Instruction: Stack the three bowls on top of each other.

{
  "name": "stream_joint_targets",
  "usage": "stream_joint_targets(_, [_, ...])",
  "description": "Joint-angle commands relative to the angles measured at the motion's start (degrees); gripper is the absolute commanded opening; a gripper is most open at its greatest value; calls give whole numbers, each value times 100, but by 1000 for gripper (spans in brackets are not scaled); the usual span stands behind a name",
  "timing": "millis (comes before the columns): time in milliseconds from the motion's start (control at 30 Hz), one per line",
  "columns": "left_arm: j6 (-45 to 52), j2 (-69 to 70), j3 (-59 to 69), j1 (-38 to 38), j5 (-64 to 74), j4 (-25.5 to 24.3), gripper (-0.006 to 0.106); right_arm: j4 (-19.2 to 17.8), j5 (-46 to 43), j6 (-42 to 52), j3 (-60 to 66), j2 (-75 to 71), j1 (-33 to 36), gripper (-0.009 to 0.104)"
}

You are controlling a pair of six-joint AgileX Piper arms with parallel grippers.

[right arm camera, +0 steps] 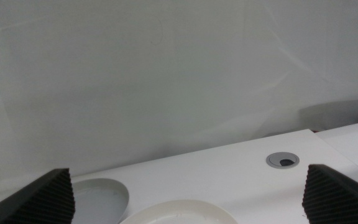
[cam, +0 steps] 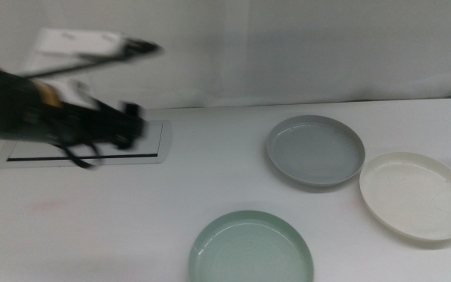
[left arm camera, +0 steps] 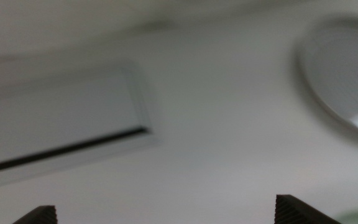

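Observation:
Three bowls lie apart on the white table. The grey-blue bowl [cam: 315,149] is at the back right, the cream white bowl [cam: 416,194] at the far right, and the mint green bowl [cam: 250,249] at the front centre. My left gripper [cam: 130,124] is blurred with motion and hangs above the table's left side, well left of all the bowls. Its wrist view shows the left gripper [left arm camera: 166,213] open and empty, with the grey-blue bowl [left arm camera: 347,74] ahead. My right gripper [right arm camera: 185,177] is open and empty, out of the middle view, near the cream bowl [right arm camera: 179,214] and grey-blue bowl [right arm camera: 101,193].
A flat white panel [cam: 84,149] with a dark slot lies under the left arm; it also shows in the left wrist view [left arm camera: 61,118]. A round grey cable grommet [right arm camera: 283,160] sits in the table near the right edge. A white wall backs the table.

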State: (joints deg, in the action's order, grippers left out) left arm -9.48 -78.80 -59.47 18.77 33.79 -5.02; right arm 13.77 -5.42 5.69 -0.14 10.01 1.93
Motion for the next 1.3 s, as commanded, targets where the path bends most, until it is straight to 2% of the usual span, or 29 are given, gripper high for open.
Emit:
stream_joint_targets(0, [77, 428, -28, -572, 174, -57, 92, 73, -62, 8, 97, -22, 33, 103])
stream_joint_targets(233, [410, 1532, 472, -1842, 141, -42, 90, 85, -62, 23, 97, -22, 33, 103])
stream_joint_targets(333, [429, 2227, 1083, -1948, -261, -13, 78, 85, -62, 23, 97, -22, 33, 103])
stream_joint_targets(433, [451, 3032, 1858, -1924, -592, -13, 38, 85, -62, 23, 97, -22, 33, 103])
stream_joint_targets(500, [475, 3690, 2391, -1924, -802, -13, -2, 85, -62, 23, 97, -22, 33, 103])
stream_joint_targets(700, [523, 5720, 3666, -1924, -1495, -57, -1, 155, -8, 23, 12, -22, 33, 103])
stream_joint_targets(833, [294, 6757, 4178, -1924, -1872, 180, -1, 142, 211, 23, -353, -6, 33, 102])
stream_joint_targets(967, [294, 7486, 4745, -1924, -1873, 281, -1, 33, 1010, 476, -1136, 163, 33, 102])
stream_joint_targets(1000, [80, 7656, 5098, -1924, -2168, 281, -1, 33, 1534, 759, -1695, 358, 33, 102])
stream_joint_targets(1267, [-74, 7725, 6181, -1924, -2476, 281, -1, 33, 3285, 780, -3763, 2115, 33, 102])
